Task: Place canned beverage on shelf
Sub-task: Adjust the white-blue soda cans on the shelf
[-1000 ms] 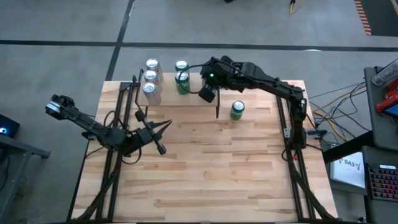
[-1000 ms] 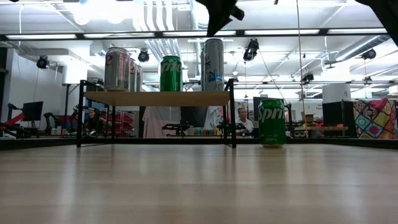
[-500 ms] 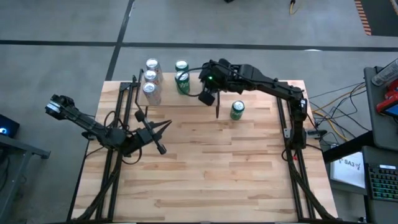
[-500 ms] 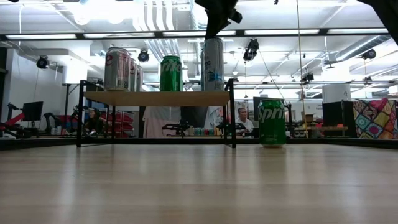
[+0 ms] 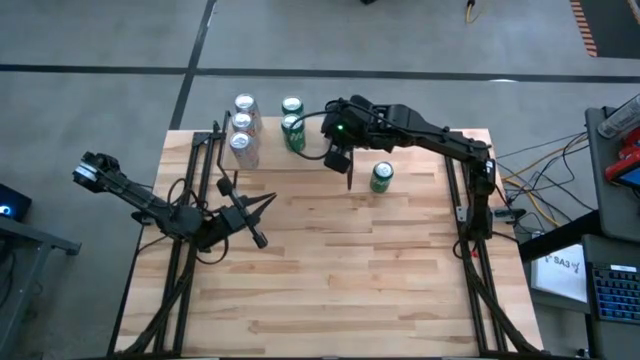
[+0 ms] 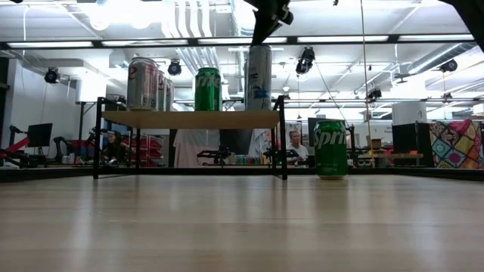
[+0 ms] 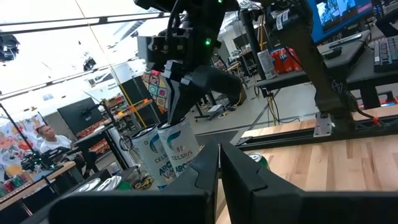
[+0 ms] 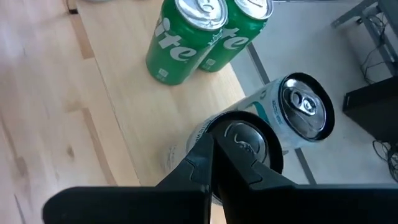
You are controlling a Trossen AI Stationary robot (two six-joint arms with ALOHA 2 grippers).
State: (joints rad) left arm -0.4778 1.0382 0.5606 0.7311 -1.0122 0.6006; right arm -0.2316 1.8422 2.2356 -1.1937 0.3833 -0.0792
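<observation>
The shelf (image 5: 300,160), a light-wood plank on black legs (image 6: 189,119), stands at the table's far side. On it stand three silver cans (image 5: 241,124), two green cans (image 5: 293,130) and, at its right end, two white cans (image 6: 259,78). My right gripper (image 8: 212,163) is shut and points down over the top of the nearer white can (image 8: 245,140); it also shows in the low view (image 6: 261,34). A green Sprite can (image 5: 381,177) stands on the table right of the shelf. My left gripper (image 7: 219,168) is shut and waits at the table's left (image 5: 258,222). My right gripper's shut fingertips come from above at the rim of the white can's top (image 8: 231,127). The can stands upright on the shelf's right end. I cannot tell whether the fingers touch it.
The second white can (image 8: 305,115) stands close beside the first. The two green cans (image 8: 186,37) stand farther left on the shelf. The Sprite can (image 6: 330,148) is near the shelf's right legs. Bare tabletop (image 5: 350,280) fills the near half.
My right gripper has crept slightly toward the table's near right above the shelf's right end and stays shut. The cans stand where they were.
</observation>
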